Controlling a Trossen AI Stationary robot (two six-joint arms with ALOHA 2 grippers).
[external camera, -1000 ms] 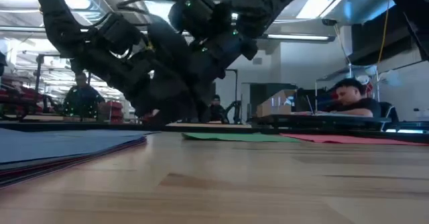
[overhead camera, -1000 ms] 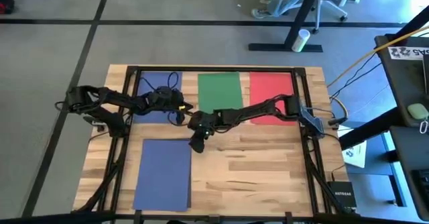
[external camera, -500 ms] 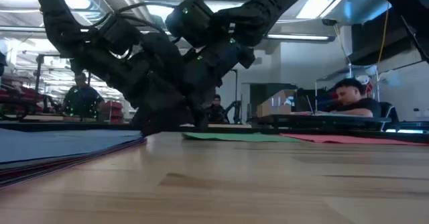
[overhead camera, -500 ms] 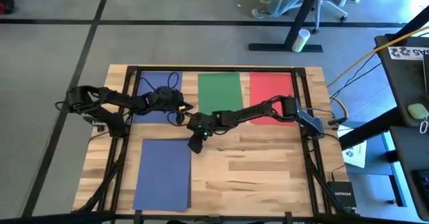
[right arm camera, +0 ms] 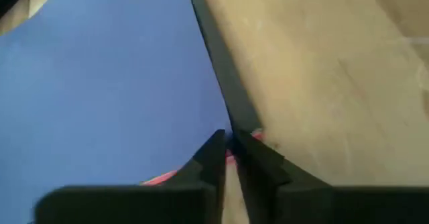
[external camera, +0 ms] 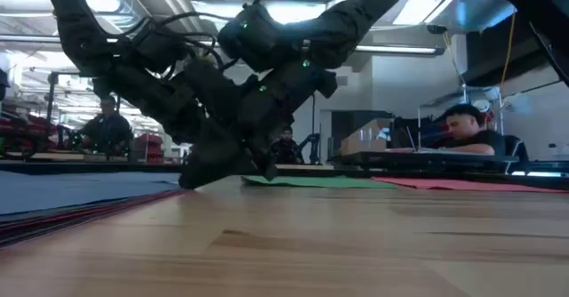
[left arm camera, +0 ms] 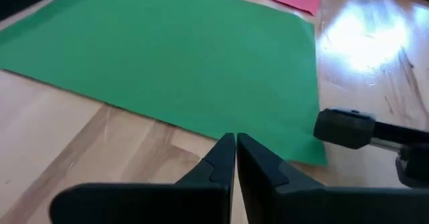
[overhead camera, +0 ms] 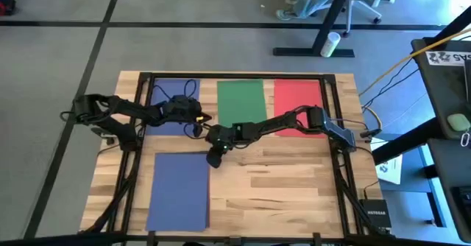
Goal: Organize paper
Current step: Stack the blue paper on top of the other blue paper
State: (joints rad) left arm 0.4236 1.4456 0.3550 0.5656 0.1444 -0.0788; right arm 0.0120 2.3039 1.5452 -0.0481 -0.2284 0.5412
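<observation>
Nearest the front edge of the wooden counter (overhead camera: 280, 187) lies the stack of paper (overhead camera: 179, 191), a blue sheet on top, on the robot's left half. In the low view the stack's edge shows thin red and dark layers under the blue.

At the stack's far right corner sits the right tool (overhead camera: 213, 157), reached across from the right side of the counter. Its fingers (right arm camera: 213, 158) are pressed almost together, pinching the corner of the stack: the right wrist view shows a dark sheet edge and a bit of pink paper running into the narrow gap between the tips, the blue top sheet (right arm camera: 100, 90) lying beside them.

Just beyond it, the left tool (overhead camera: 200, 126) hangs over bare wood between the blue sheet (overhead camera: 174, 104) at the back left and the green sheet (overhead camera: 241, 103) at the back middle. Its fingers (left arm camera: 221, 160) are pressed together with nothing between them, pointing at the green sheet's near edge.

Along the far edge of the counter three single sheets lie flat in a row, apart from one another: blue, green, then the red sheet (overhead camera: 298, 99) on the right.

In the room behind, a seated person (external camera: 467, 130) shows at a desk.
</observation>
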